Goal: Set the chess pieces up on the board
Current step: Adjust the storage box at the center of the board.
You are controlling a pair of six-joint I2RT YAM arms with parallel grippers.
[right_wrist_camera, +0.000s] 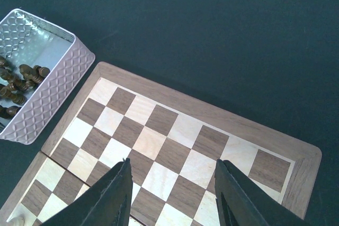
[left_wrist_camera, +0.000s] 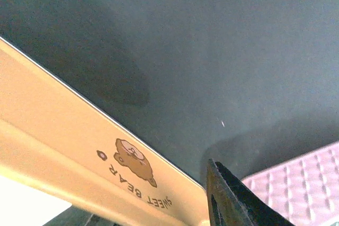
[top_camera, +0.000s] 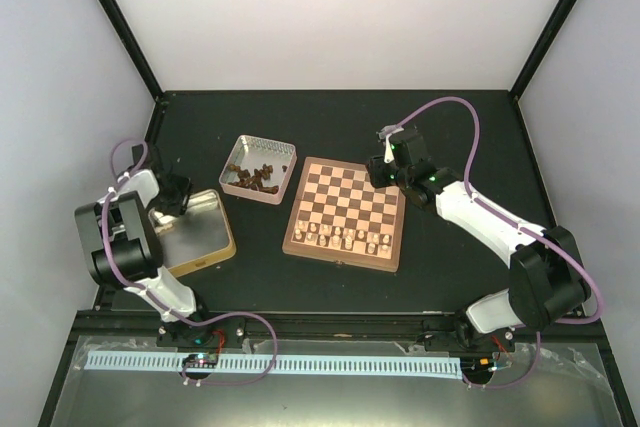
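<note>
The worktop (top_camera: 330,117) is a matte, greenish black. The board (top_camera: 350,192) is chequered tan and dark brown inside a light wood border. The pale cream chess pieces (top_camera: 345,237) stand on its rows towards the worktop's near edge. A pink tin (right_wrist_camera: 50,104) with a quilted diamond pattern and a silver inside holds the dark brown chess pieces (top_camera: 255,175). Near the left edge, the gold tin (left_wrist_camera: 63,146) carries a brown bear print (left_wrist_camera: 135,161) and brown lettering.

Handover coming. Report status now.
Right gripper open, empty, over board. Left gripper at gold tin, jaws unclear. Pale pieces on near rows; dark pieces in pink tin. Nothing on far rows.
</note>
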